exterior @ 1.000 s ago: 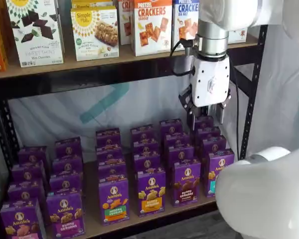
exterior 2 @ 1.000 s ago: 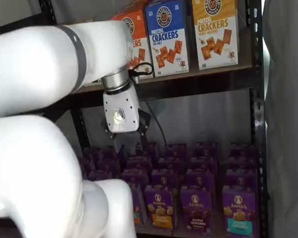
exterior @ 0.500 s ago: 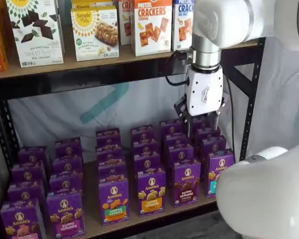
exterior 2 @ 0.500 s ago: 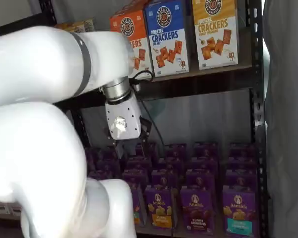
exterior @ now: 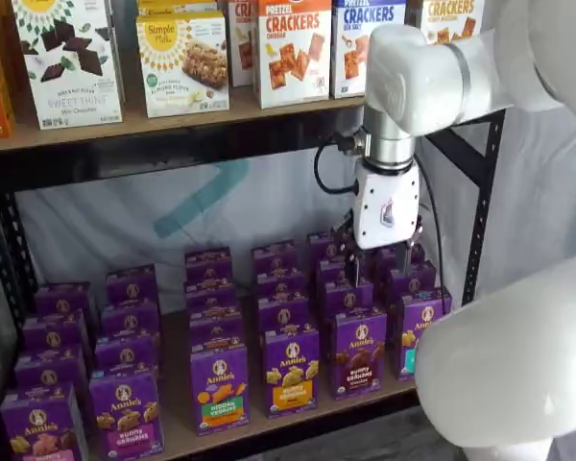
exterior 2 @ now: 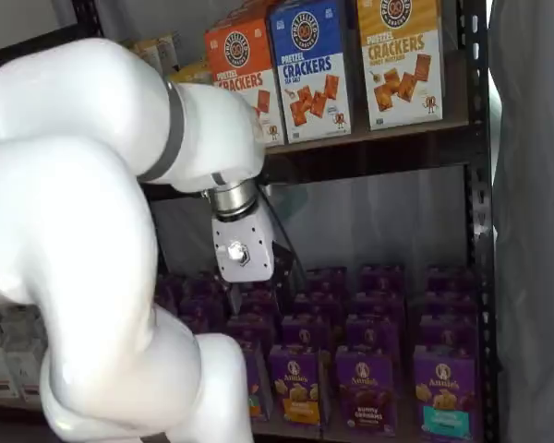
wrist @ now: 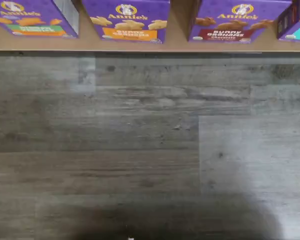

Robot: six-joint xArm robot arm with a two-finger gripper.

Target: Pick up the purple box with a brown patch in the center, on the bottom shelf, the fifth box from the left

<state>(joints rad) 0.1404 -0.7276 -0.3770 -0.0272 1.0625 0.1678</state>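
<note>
I see my end effector (exterior: 382,261) hanging released, holding nothing, above the rear rows; the purple box (exterior: 357,351) stands untouched at the bottom shelf (exterior: 269,427) front.

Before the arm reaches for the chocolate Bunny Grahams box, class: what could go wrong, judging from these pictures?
1. The purple box stands close between an orange-banded box and a teal-banded box, so the claw might nudge either one.
2. Identical cartons stand in a row behind it; the claw hangs above those, so it might take a rear one.
3. It stands at the front edge of the bottom shelf; a push could tip it off.
</note>
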